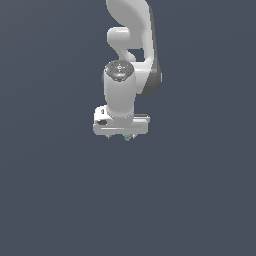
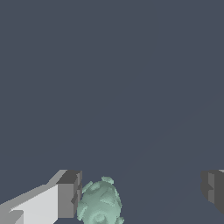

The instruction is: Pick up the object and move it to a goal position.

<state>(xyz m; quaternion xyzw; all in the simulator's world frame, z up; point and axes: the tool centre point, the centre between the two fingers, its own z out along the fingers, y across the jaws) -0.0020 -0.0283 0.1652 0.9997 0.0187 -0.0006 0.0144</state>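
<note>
The object [image 2: 99, 204] is a small pale teal-green lumpy blob. In the wrist view it sits between the two fingers, right beside one grey finger pad [image 2: 68, 194] and far from the other pad [image 2: 213, 190]. My gripper [image 2: 140, 194] is open with a wide gap. In the exterior view the white gripper [image 1: 121, 134] points straight down, and only a speck of the object [image 1: 128, 137] shows under the hand. I cannot tell whether the near pad touches the blob.
A plain dark grey-blue surface [image 1: 60, 200] fills both views. The white arm [image 1: 131, 45] rises above the hand in the exterior view. No goal marker or other object shows.
</note>
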